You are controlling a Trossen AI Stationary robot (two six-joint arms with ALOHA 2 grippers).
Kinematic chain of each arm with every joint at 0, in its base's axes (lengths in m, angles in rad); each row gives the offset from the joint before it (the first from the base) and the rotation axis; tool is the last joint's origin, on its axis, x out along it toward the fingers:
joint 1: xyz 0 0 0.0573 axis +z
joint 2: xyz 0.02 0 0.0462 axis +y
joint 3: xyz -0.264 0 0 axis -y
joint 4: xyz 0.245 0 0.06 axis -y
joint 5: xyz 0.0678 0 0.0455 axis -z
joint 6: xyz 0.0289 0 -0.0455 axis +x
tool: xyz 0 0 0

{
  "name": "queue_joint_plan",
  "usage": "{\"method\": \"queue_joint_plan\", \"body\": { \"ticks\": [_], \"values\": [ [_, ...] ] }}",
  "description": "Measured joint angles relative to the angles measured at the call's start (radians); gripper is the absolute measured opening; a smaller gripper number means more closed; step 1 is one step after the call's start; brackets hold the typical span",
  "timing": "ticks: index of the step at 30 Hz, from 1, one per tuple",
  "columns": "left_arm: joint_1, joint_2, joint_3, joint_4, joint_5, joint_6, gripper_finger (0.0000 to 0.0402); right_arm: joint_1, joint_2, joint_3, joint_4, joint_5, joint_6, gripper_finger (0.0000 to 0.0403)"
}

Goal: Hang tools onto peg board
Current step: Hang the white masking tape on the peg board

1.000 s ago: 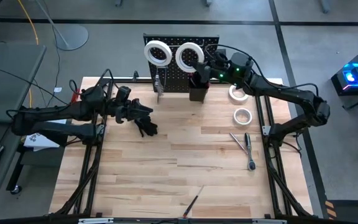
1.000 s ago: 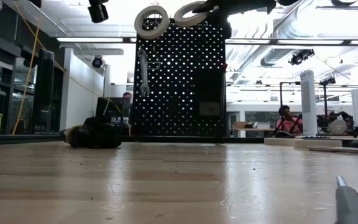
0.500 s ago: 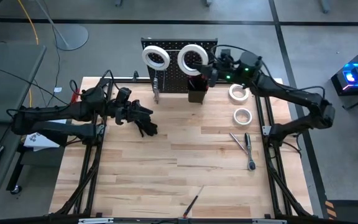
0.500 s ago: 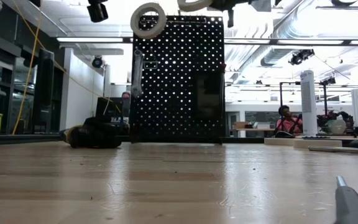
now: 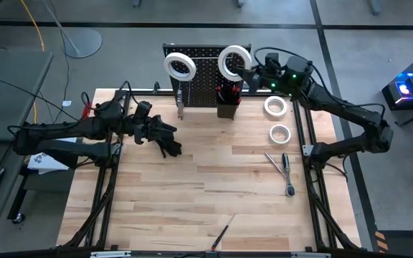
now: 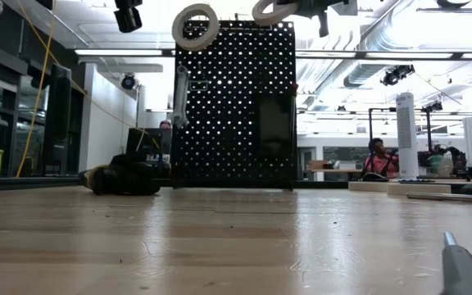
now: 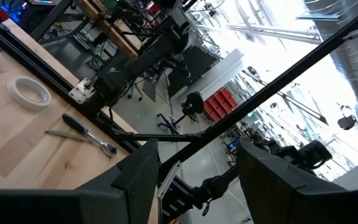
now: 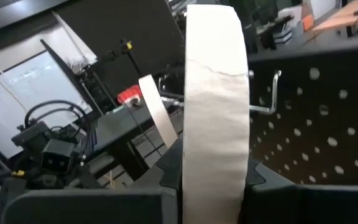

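Right gripper [image 5: 253, 74] clamps a white tape roll [image 5: 234, 61] edge-on, level with the peg board's [image 5: 206, 72] top edge. Ahead of it a bare metal hook [image 8: 267, 99] juts out; the roll's hole should line up with the hook before letting go. Left gripper [image 5: 165, 137] waits open over the table.

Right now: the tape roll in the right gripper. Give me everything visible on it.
The tape roll is a white ring with an open centre, its band looking like matte paper or cloth with a faint seam line. The right gripper holds it by the rim, dark fingers on either side, edge-on to the wrist camera. It sits at the top edge of the peg board, near a metal hook, not visibly hung on it.
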Motion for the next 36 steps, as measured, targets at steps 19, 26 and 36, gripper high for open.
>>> {"method": "queue_joint_plan", "body": {
  "ticks": [19,26,36],
  "values": [
    [0.000,0.000,0.000,0.000,-0.001,-0.026,0.0195,0.016,0.000,0.001,-0.041,0.115,-0.008,0.0050],
    [0.000,0.000,0.000,0.000,0.000,-0.027,0.0195,0.014,0.001,0.000,0.003,0.056,0.020,0.0050],
    [0.000,0.000,0.002,-0.044,-0.028,0.041,0.0195,0.069,0.001,0.000,0.006,0.023,0.038,0.0050]
  ]
}}
